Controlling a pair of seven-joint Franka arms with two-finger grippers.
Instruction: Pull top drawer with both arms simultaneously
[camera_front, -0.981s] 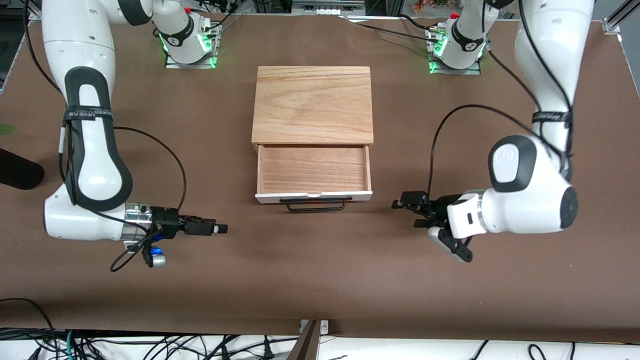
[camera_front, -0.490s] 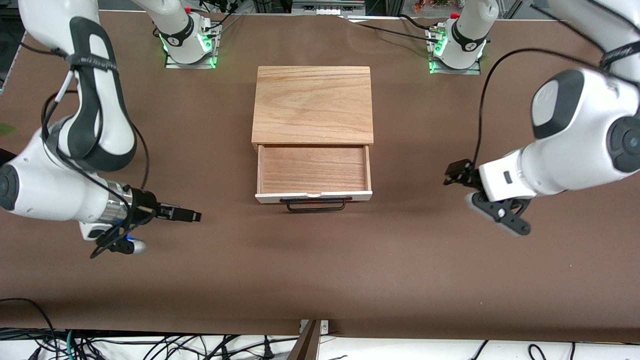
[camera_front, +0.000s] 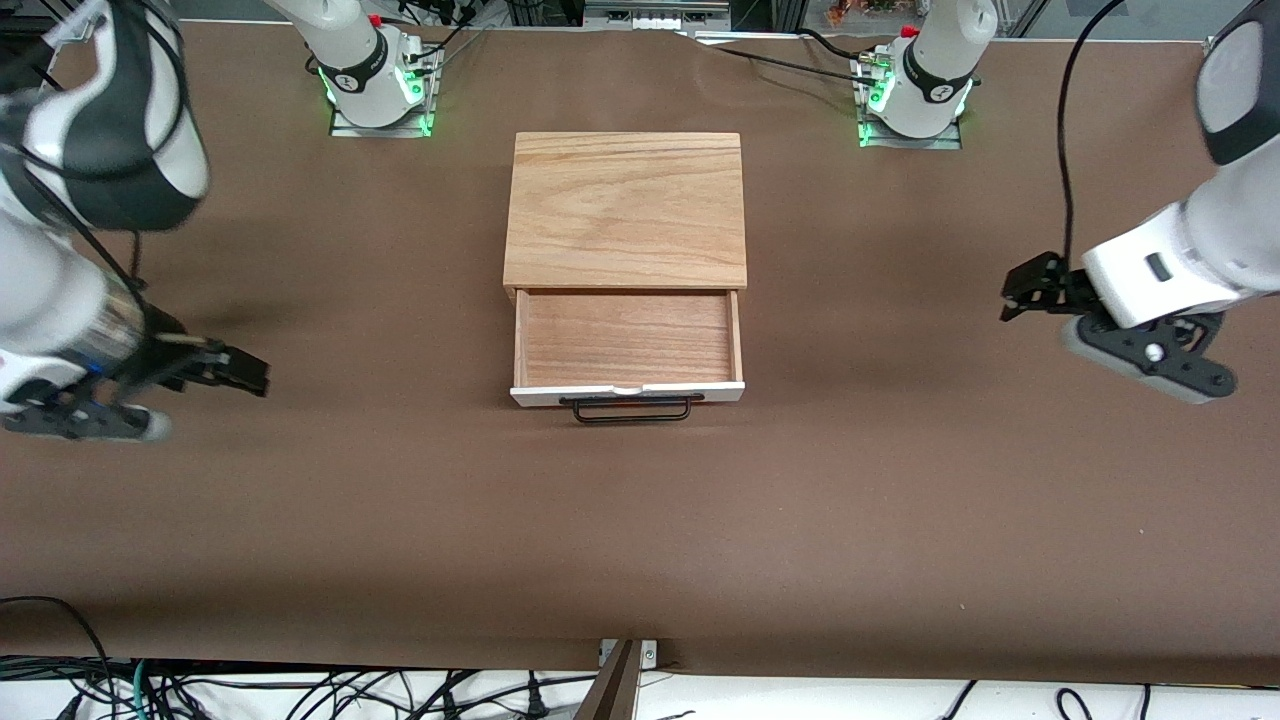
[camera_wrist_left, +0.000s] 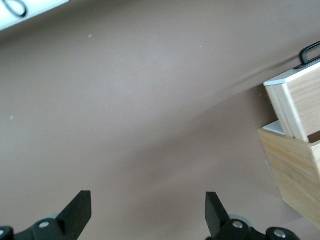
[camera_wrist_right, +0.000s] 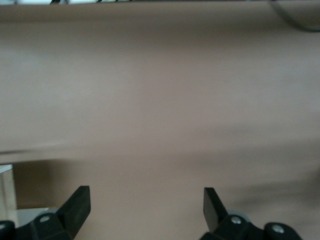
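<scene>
The top drawer (camera_front: 628, 338) stands pulled out of the wooden box (camera_front: 626, 205), showing its reddish-wood inside, its white front panel (camera_front: 628, 392) and its black wire handle (camera_front: 632, 410). My left gripper (camera_front: 1012, 298) is open and empty over the bare table toward the left arm's end, well apart from the drawer. My right gripper (camera_front: 255, 375) is open and empty over the table toward the right arm's end. The left wrist view shows open fingers (camera_wrist_left: 80, 210), the drawer's corner (camera_wrist_left: 300, 100) and the handle's end (camera_wrist_left: 310, 52). The right wrist view shows open fingers (camera_wrist_right: 80, 202) over brown table.
The brown table (camera_front: 640, 540) runs wide around the box. The two green-lit arm bases (camera_front: 378, 90) (camera_front: 912, 95) stand along the edge farthest from the front camera. Cables lie below the table's near edge.
Both grippers have drawn away from the drawer front, each toward its own end of the table, and have risen. The drawer has stayed open and has not moved.
</scene>
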